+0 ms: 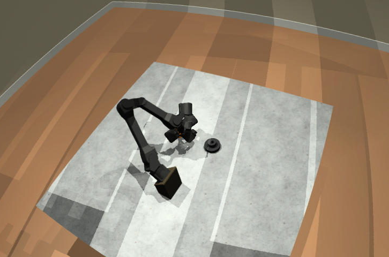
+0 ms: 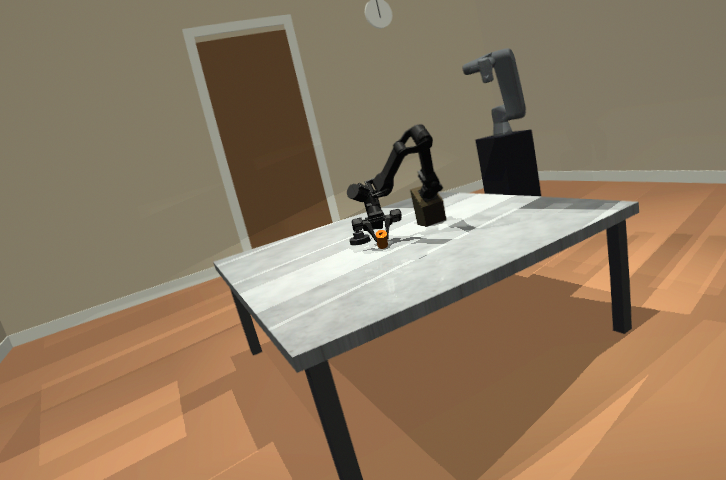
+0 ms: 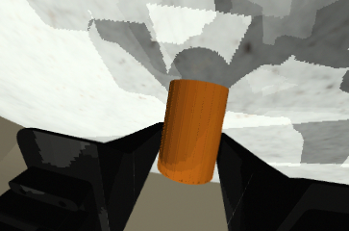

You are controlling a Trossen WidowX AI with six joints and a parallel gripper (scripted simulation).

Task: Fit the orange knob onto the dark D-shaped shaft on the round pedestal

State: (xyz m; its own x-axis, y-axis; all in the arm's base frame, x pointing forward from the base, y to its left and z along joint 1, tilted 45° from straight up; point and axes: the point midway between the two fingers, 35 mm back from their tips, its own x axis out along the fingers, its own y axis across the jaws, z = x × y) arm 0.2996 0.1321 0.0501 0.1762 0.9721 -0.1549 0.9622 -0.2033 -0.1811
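Reaching from above, the pincer [image 1: 180, 135] [image 2: 381, 240] [image 3: 190, 132] stands beside the round pedestal [image 1: 211, 145] [image 2: 359, 238], apart from it, in the top view. The exterior view shows the orange knob [image 2: 382, 240] [image 3: 193, 132] roughly upright over the counter [image 2: 432, 266] [image 1: 270, 145] [image 3: 52, 72], probably for a straight descent. In the wrist view both fingers clamp its sides, likely leaving its ends free for fitting.

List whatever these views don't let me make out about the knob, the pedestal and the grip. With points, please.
- Flat side of the hole in the orange knob [image 2: 381, 241] [image 3: 193, 132]: too small in the exterior view; the knob's own body hides it in the wrist view.
- Most of the knob, top view: covered by the gripper [image 1: 180, 136] [image 2: 381, 240] [image 3: 191, 140].
- Shaft's flat side on the round pedestal [image 1: 212, 148] [image 2: 359, 241]: too small in the top view; outside the wrist view.
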